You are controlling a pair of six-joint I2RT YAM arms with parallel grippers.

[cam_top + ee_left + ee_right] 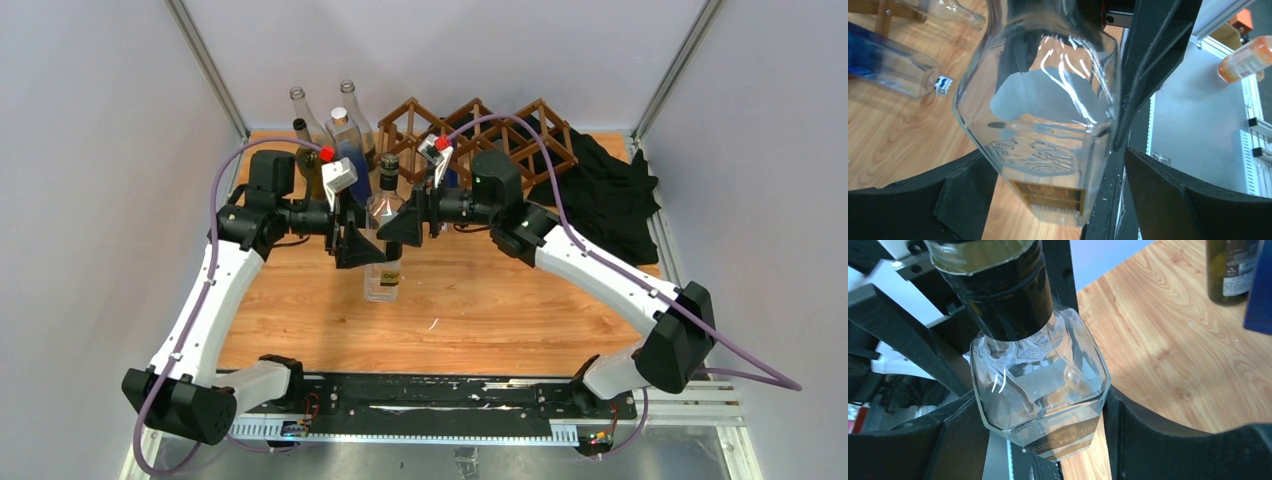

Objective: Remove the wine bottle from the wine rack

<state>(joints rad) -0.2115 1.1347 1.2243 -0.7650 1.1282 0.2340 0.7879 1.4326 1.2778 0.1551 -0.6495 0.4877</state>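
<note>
The wine bottle point(384, 250) is clear glass with a black cap and is held upright above the wooden table, in front of the wine rack point(500, 135) and apart from it. My right gripper point(405, 228) reaches in from the right. In the right wrist view its fingers press both sides of the wine bottle point(1038, 385), so the right gripper point(1039, 410) is shut on it. My left gripper point(362, 245) faces it from the left. In the left wrist view the left gripper point(1053, 165) is open around the wine bottle point(1048, 100), with a gap beside its right finger.
Several other bottles point(330, 140) stand at the back left, one of them blue point(352, 160). A black cloth point(600, 190) lies at the back right beside the rack. Grey walls close in both sides. An orange bottle point(1248, 57) lies beyond the table edge.
</note>
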